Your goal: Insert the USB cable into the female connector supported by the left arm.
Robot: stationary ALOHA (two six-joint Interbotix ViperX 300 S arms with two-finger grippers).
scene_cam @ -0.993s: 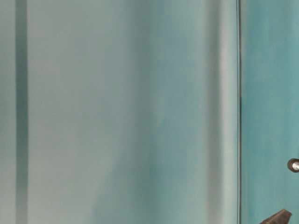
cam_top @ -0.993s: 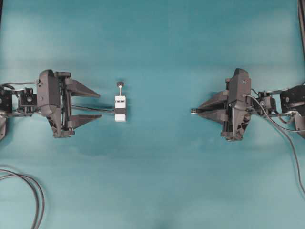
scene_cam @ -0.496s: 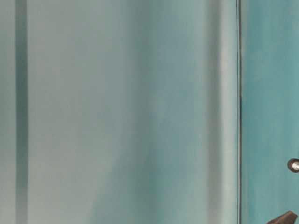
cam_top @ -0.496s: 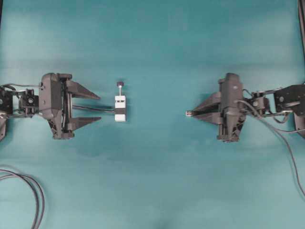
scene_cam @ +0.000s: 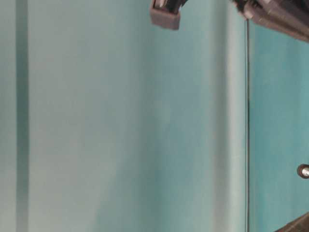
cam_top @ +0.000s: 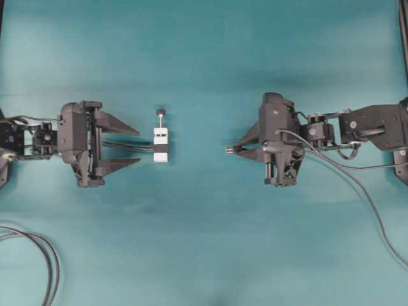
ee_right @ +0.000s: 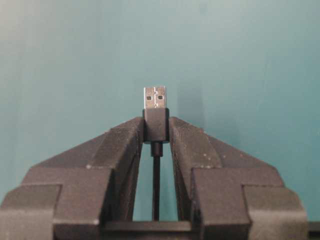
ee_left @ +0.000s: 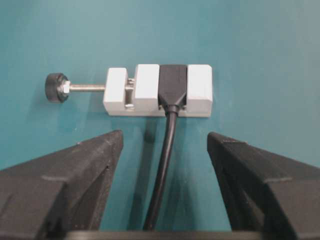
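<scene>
Pinched between the two fingers of the right gripper (ee_right: 156,131), the USB cable (ee_right: 155,120) stands with its dark plug body clamped at the fingertips and its metal tip poking out past them, two small square holes showing on its face; the thin cord runs back down the gap between the fingers toward the wrist. Seen from overhead, that metal tip points across the teal table (cam_top: 204,57) toward the opposite arm, with open surface between it and the female connector (cam_top: 160,144).

Across the table, the left gripper (cam_top: 132,147) has its pointed fingers spread wide, gripping nothing. The female connector, a white block with a black band, lies on the table just beyond those fingertips and apart from them, roughly centred on the gap. Its dark cable (ee_left: 165,165) trails back between the two fingers toward the left arm (cam_top: 38,135). A thin pin with a black knob (ee_left: 56,87) sticks out of the block to one side, past the fingertip there. Looped dark cables (cam_top: 38,255) lie well away at the table's edge.
</scene>
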